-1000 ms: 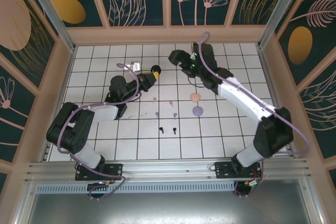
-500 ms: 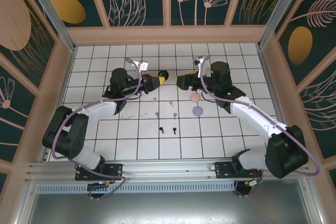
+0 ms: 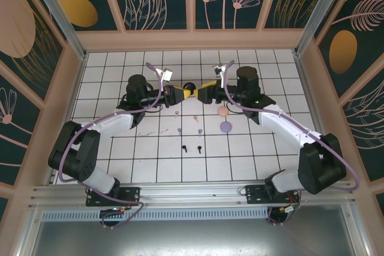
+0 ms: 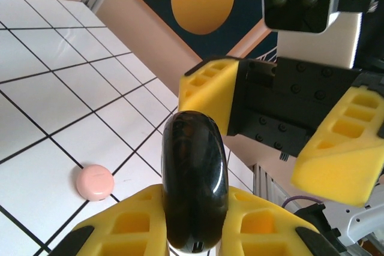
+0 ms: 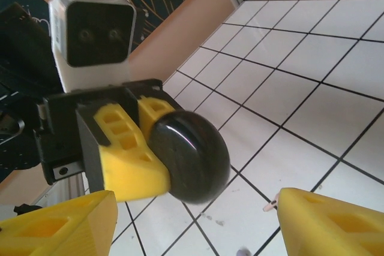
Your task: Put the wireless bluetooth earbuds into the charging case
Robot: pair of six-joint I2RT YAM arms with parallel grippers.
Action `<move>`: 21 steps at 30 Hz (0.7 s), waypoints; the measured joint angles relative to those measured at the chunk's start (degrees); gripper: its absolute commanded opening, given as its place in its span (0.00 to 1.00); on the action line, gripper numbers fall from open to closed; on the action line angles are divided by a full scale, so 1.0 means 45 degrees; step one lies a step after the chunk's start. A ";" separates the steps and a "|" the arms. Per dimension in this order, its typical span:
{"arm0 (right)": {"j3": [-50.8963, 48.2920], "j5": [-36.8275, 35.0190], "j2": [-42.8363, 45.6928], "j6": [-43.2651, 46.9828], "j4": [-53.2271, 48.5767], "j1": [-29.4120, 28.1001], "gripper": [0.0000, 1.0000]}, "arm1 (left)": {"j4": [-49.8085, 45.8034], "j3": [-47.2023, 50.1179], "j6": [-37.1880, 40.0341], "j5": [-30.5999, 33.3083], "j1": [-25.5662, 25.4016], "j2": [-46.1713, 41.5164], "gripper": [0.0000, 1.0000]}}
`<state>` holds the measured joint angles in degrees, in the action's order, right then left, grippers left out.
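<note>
My left gripper (image 3: 185,92) is shut on the black charging case (image 3: 189,87), a glossy closed oval held off the table, on edge between the yellow fingers (image 4: 129,220). My right gripper (image 3: 203,93) faces it tip to tip and stands open, with the case (image 5: 191,155) just ahead of its spread fingers (image 5: 330,220) and apart from them. The wireless bluetooth earbuds lie on the white tiles below: a pink pair (image 3: 176,113), a purple pair (image 3: 179,130) and a black pair (image 3: 185,147). One pink bud (image 5: 270,206) peeks out beside my right finger.
A pink round case (image 3: 223,111) and a purple one (image 3: 225,127) lie right of the buds, and the pink case (image 4: 95,182) shows beside my left fingers. Wooden walls (image 3: 72,76) ring the tiled floor.
The right arm swung from the back of the table down toward the left gripper, its jaws narrowing slightly. The left gripper carried the black case rightward. The two now meet nose to nose.
</note>
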<state>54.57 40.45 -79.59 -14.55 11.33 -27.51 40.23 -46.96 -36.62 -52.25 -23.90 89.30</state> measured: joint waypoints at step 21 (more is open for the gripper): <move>0.0782 -0.0131 -0.1676 -0.0306 0.0782 0.0690 0.55 | -0.0520 0.0000 0.0005 -0.0112 0.0092 -0.0801 0.00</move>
<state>58.08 39.86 -87.13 -15.92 14.85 -24.40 37.89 -46.96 -36.60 -52.75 -23.49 85.69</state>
